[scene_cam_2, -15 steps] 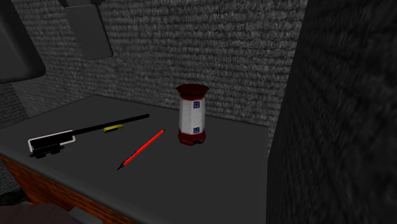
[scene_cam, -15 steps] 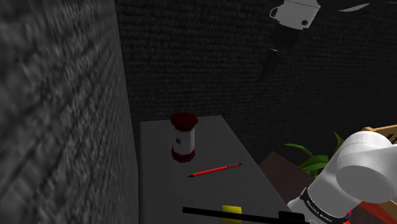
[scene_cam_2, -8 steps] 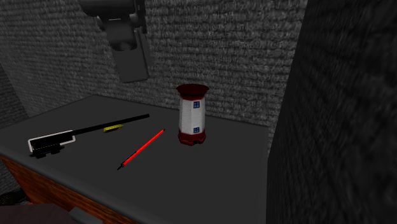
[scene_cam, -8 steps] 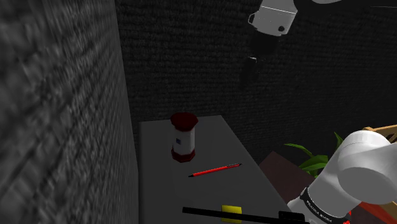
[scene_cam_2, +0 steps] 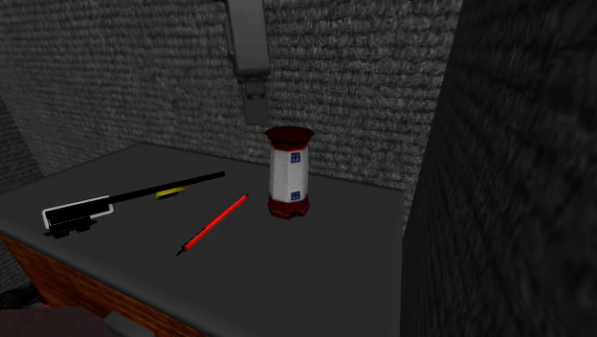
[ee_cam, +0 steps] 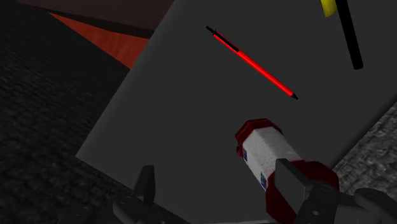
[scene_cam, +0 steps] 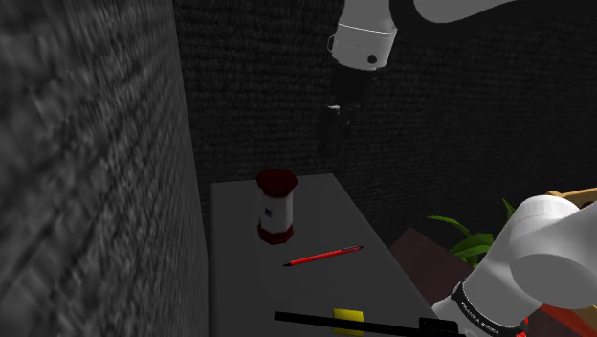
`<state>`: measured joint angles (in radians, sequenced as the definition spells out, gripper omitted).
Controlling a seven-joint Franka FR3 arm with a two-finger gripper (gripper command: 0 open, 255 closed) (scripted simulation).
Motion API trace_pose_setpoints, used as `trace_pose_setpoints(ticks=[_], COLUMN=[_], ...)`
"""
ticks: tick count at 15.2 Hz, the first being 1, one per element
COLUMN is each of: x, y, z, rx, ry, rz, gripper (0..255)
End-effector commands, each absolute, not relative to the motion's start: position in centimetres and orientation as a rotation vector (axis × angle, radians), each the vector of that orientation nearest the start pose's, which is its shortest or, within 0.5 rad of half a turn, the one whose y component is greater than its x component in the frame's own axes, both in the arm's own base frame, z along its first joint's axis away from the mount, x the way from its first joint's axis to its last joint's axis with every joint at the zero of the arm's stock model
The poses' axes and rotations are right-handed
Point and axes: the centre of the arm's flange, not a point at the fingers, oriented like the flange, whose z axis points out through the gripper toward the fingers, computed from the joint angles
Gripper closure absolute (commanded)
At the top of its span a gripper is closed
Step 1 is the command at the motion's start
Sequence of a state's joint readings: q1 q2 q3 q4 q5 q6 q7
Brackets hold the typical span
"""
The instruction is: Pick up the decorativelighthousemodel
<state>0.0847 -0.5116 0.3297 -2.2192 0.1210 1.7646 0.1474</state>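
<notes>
In the shoulder view, the end effector (scene_cam: 335,132), spread apart and empty, hangs at 1 o'clock of the upright lighthouse model (scene_cam: 276,206), staged for descent.

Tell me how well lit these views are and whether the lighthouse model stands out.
Shoulder view: dim, dark walls; the lighthouse model, white-bodied, stands out on the grey table. Second exterior view: equally dim, the red pen reads bright. Wrist view: evenly lit, no glare.
</notes>
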Motion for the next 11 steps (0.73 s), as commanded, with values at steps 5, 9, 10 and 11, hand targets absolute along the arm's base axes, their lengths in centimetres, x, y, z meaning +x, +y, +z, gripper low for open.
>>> trace_pose_setpoints(ticks=[5,9,10,11], x=[37.9,38.4,38.4,38.4], y=[26.9,29.7,29.7,29.7], z=[53.6,52.2,51.7,51.2], rx=[-3.141,-3.136,-3.136,-3.136], ry=[-0.356,-0.366,-0.366,-0.366], rz=[-0.015,0.006,0.006,0.006], gripper=[0,0,0,0])
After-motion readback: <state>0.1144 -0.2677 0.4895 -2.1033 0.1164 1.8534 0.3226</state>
